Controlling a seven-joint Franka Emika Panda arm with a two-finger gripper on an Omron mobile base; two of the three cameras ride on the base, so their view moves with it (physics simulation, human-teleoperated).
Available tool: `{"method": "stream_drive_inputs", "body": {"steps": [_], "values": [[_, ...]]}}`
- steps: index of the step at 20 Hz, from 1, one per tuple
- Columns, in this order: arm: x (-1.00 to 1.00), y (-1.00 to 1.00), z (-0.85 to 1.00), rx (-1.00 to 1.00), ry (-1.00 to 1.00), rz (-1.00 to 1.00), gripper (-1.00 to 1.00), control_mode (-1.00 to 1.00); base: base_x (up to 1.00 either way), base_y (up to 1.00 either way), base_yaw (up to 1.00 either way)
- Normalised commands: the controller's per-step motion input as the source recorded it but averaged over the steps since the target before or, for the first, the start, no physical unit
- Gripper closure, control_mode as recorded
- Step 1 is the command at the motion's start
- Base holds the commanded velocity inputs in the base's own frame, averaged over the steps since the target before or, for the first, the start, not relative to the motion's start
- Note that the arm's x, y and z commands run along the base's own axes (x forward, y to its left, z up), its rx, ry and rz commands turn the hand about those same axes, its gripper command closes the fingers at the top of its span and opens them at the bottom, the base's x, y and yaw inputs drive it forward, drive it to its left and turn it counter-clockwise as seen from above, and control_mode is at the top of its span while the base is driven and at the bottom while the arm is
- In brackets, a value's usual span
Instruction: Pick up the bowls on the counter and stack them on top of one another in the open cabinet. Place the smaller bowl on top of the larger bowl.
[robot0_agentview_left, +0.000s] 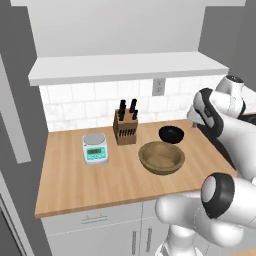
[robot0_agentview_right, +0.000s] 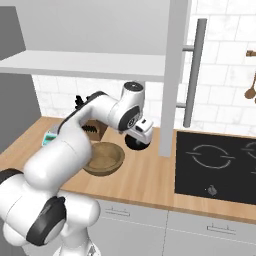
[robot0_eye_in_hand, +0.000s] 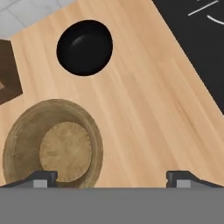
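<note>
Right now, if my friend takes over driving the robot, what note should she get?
Claw: open, holding nothing, hanging above the counter near both bowls.
Big wooden bowl: on the counter, in front of the knife block.
Small black bowl: on the counter just behind the wooden one, apart from it.
Open cabinet: its shelf has no bowl on it.
Done: nothing stacked yet.
Left: wooden bowl into the cabinet first, then the black bowl on top.

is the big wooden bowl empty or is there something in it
Empty. The hand view looks straight down into the wooden bowl and shows only its bare flat bottom; the black bowl sits apart from it on the counter.
</note>
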Motion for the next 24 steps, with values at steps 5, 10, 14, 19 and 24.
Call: {"method": "stream_drive_inputs", "body": {"steps": [5, 10, 14, 19, 24], "values": [[0.31, 0.00, -0.51, 0.00, 0.00, -0.05, -1.00, -1.00, 0.00, 0.00, 0.00], [0.26, 0.00, -0.27, 0.02, -0.03, -0.02, -1.00, -1.00, 0.00, 0.00, 0.00], [0.50, 0.00, -0.05, 0.00, 0.00, 0.00, -1.00, -1.00, 0.00, 0.00, 0.00], [0.50, 0.00, -0.09, 0.00, 0.00, 0.00, -1.00, -1.00, 0.00, 0.00, 0.00], [0.35, -0.01, -0.37, 0.00, 0.00, 0.00, -1.00, -1.00, 0.00, 0.00, 0.00]]}}
